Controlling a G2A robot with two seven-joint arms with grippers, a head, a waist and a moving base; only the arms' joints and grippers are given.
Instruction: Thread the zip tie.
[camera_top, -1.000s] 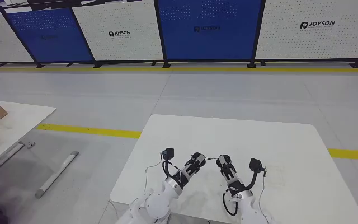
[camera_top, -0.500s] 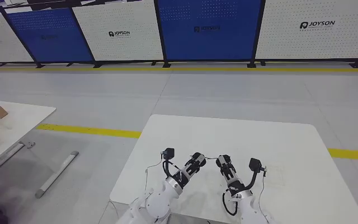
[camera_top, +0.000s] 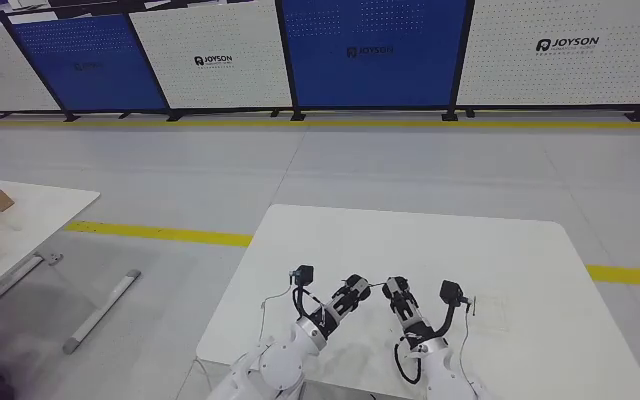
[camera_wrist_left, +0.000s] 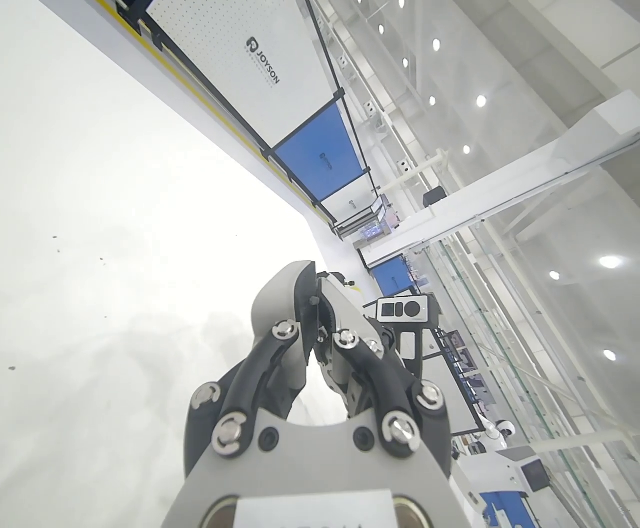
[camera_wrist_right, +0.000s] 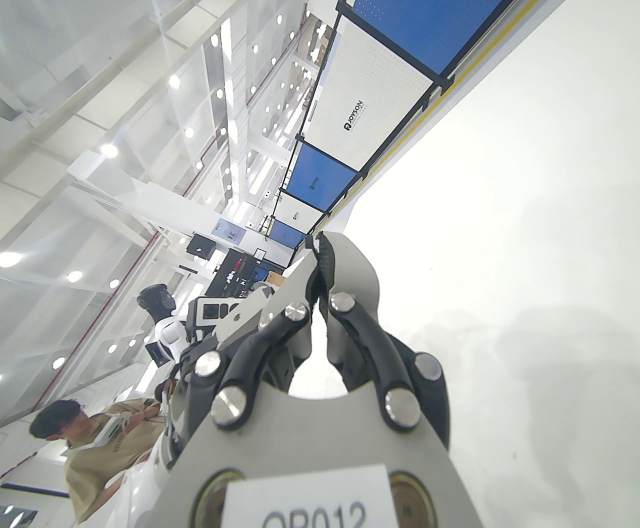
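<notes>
The left tool (camera_top: 355, 288) is closed. In the left wrist view its two fingers (camera_wrist_left: 277, 300) are pressed together, and a thin dark strip is pinched between them. That strip is the zip tie (camera_wrist_left: 318, 314). From above, the zip tie (camera_top: 371, 285) looks like a thin line over the worktop (camera_top: 420, 235). It goes from the tip of the left tool across to the tip of the right tool (camera_top: 392, 289).

The right tool is closed too. In the right wrist view its fingers (camera_wrist_right: 357, 272) meet at the tips, and the black pads are squeezed flat on each other. I cannot tell from there if the zip tie is between them, because it is too thin to see.

Both tools are over the part of the worktop nearest the robot, about the middle of that edge. They point at each other, and their tips are very near, with just the short bit of zip tie between them.

A flat see-through packet (camera_top: 490, 308) lies on the worktop on the right arm's side, apart from the tools. A yellow line (camera_top: 150, 232) on the floor runs past the worktop on both sides. Far beyond the worktop stands a row of blue and white boards (camera_top: 370, 50). Another white table (camera_top: 40, 215) stands off the left side of the worktop
</notes>
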